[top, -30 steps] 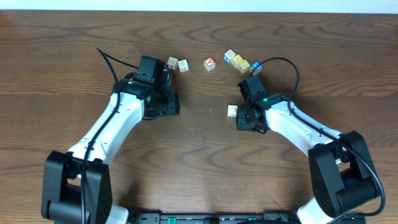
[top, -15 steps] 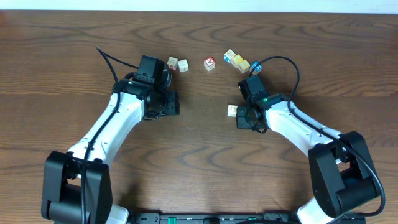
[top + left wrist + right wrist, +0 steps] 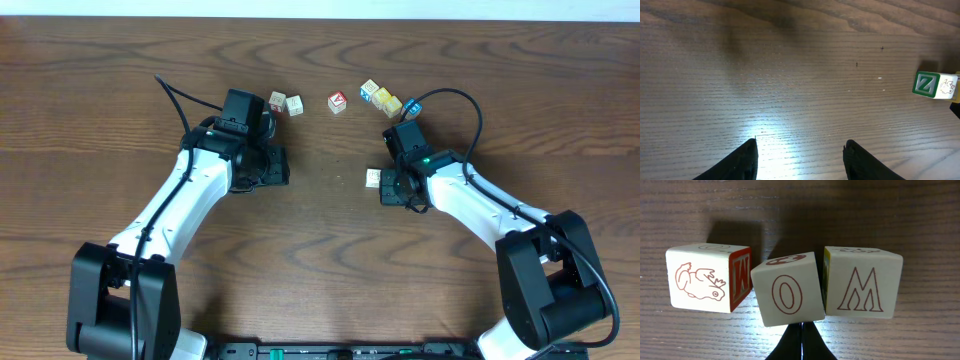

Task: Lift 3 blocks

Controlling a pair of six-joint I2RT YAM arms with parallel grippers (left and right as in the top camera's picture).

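right gripper is closed on nothing, tips just below the three blocks mid-frame, likely nudging them into one row for lifting; left gripper hangs spread over table.

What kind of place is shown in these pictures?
Probably a robotics test bench, though little beyond the table shows: a left arm and a right arm at a wooden table, with toy letter blocks on it.
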